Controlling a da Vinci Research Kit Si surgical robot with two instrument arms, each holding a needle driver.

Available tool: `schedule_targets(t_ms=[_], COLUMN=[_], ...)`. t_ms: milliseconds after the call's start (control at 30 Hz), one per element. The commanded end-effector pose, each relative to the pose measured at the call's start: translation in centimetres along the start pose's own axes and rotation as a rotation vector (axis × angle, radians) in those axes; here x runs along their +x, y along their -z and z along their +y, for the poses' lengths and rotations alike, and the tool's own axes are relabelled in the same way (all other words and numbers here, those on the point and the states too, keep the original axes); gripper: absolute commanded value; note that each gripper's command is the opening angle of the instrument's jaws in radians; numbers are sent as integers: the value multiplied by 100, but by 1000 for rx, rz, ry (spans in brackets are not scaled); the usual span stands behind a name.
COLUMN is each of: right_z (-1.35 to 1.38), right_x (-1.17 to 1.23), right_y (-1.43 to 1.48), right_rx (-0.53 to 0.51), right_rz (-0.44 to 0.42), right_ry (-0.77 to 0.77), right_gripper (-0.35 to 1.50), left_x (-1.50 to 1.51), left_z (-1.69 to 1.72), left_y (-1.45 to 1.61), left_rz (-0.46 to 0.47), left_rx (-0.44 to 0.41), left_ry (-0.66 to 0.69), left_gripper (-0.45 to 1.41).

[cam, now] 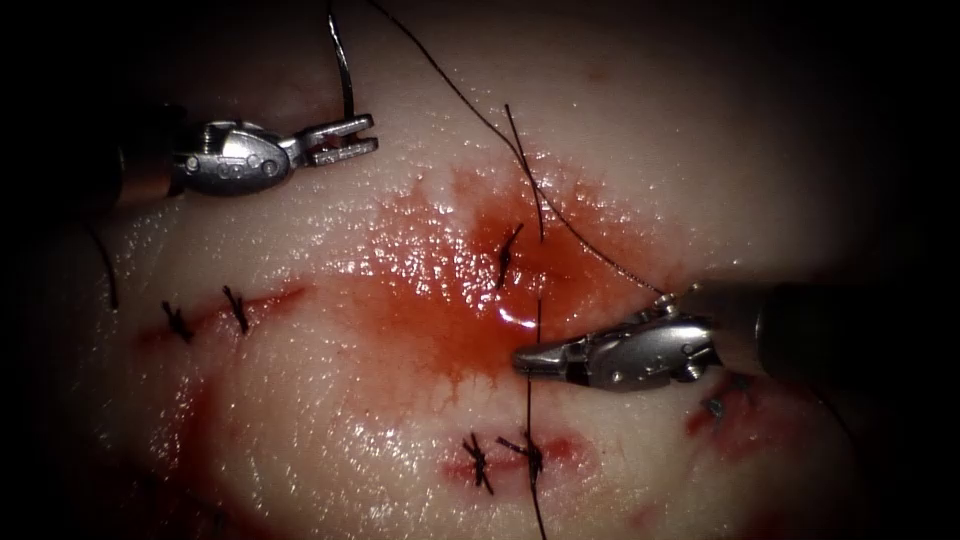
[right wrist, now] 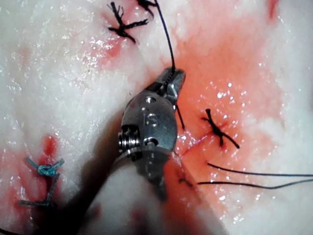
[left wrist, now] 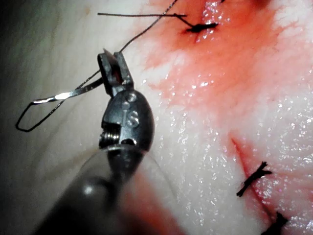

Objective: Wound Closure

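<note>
My left tool [cam: 348, 138] hovers over the tissue [cam: 330, 420] at the upper left, shut on the curved needle [cam: 345, 80] near one end. The needle [left wrist: 68, 93] is clear of the tissue, and thread [left wrist: 29, 122] loops off its far end. My right tool [cam: 527, 362] lies right of centre, at the lower edge of the red fluid [cam: 430, 290]. Its jaws [right wrist: 172, 82] are shut on the thread [cam: 538, 300], which runs down the picture to a stitch [cam: 530, 455]. A second strand [cam: 560, 215] slants from the top to the right tool's wrist.
A knotted stitch [cam: 505, 255] sits in the red fluid at centre. Two dark stitches [cam: 235, 308] cross the cut at the left and two more lie at the bottom. A blue stitch [cam: 715, 405] lies under the right shaft.
</note>
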State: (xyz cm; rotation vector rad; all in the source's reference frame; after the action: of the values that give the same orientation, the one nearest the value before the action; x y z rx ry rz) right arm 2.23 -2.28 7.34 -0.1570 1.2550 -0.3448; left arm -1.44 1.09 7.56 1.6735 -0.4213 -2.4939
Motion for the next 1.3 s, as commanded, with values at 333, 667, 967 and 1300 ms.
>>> schedule_targets(t_ms=[333,667,967,1300], right_z=[-34,-12,47,107], right_x=[47,52,44,10], right_y=[-13,-8,58,77], right_rx=[50,-9,-117,-311], right_rz=[61,79,-63,-204], right_ry=[-10,-139,-241,-970], right_gripper=[-35,142,148,128], left_x=[-30,-11,-96,-188], left_z=[-30,-71,-78,-25], left_y=[-48,-67,-27,-39], left_rz=[78,238,116,-34], left_rx=[-44,-75,-63,-61], left_ry=[-87,-161,-150,45], left_gripper=[-45,-45,-45,-45])
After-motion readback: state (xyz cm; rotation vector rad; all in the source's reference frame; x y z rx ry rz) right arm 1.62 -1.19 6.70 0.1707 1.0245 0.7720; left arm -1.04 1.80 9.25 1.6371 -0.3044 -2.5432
